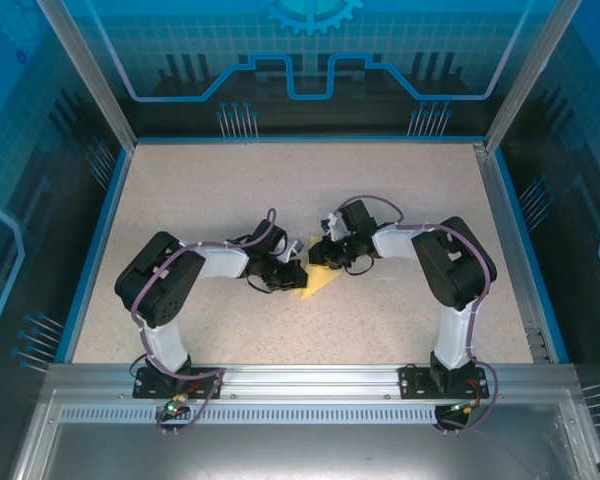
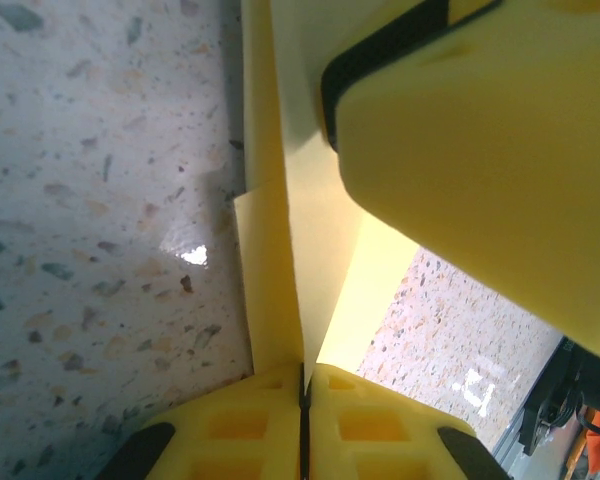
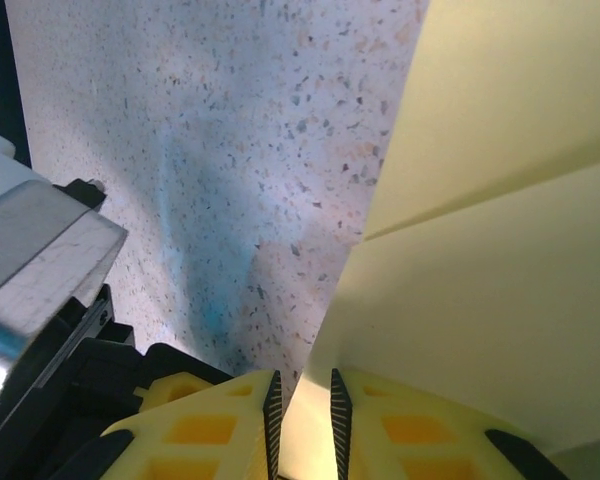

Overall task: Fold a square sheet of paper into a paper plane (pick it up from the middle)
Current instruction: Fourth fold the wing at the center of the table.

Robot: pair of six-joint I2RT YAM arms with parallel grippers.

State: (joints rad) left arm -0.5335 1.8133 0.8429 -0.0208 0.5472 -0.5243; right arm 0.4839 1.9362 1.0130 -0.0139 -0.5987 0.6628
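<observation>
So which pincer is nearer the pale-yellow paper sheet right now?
Neither, both touch it: the left pincer is shut on the pale-yellow paper sheet from its left side, the right pincer is partly open at it from the right.

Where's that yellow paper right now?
In the overhead view the yellow paper is at the middle of the table, held between the two arms with the left jaws pinched on it and the right jaws partly open.

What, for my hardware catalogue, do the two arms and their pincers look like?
Left arm and right arm alike: bulky black joint housings, white links, thin purple cables looped alongside, black base plates. Left pincer and right pincer: bright yellow moulded fingers with recessed pockets and black trim; the right's inner faces carry black serrated strips.
</observation>
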